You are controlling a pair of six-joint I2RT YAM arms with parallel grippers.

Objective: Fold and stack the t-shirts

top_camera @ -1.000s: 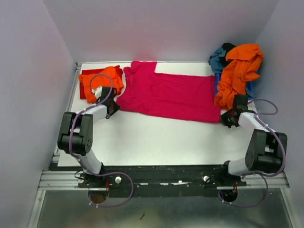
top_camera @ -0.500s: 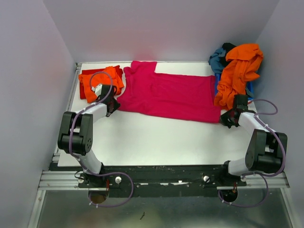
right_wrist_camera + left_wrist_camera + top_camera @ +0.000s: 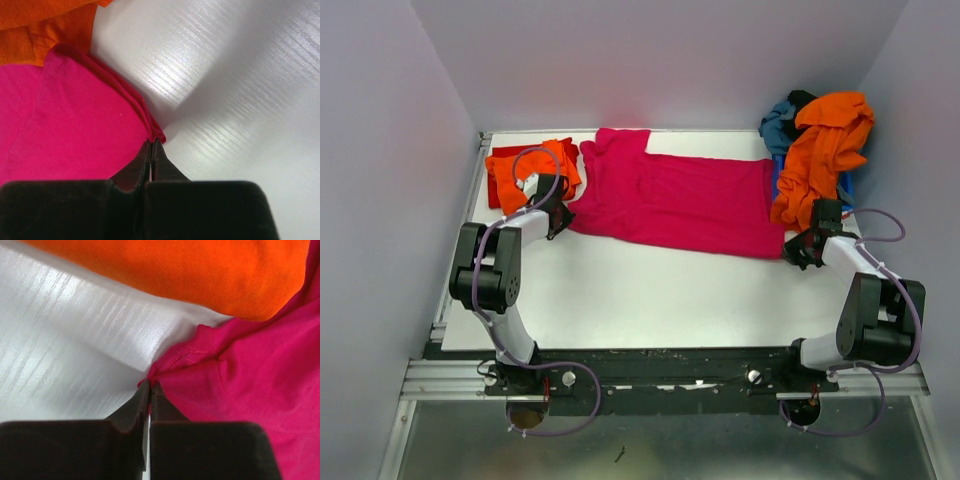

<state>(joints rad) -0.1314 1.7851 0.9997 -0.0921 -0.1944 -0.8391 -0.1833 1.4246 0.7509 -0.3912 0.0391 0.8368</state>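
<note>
A magenta-pink t-shirt (image 3: pixel 670 200) lies spread across the back of the white table (image 3: pixel 650 290). My left gripper (image 3: pixel 561 212) is shut on its near-left edge, the cloth pinched at the fingertips (image 3: pixel 150 386). My right gripper (image 3: pixel 795 248) is shut on the shirt's near-right corner (image 3: pixel 155 134), which bunches at the tips. A folded orange t-shirt (image 3: pixel 535 168) lies on a red one (image 3: pixel 496 160) at the back left; the orange shirt (image 3: pixel 200 270) shows just beyond the left fingers.
At the back right, a loose orange t-shirt (image 3: pixel 825 150) drapes over a heap with a teal-blue one (image 3: pixel 778 125) and a black one (image 3: pixel 802 98). Grey walls close in the table on three sides.
The left gripper has moved slightly toward the pink shirt's edge and shut on it. The right arm has held still, shut on its corner.
</note>
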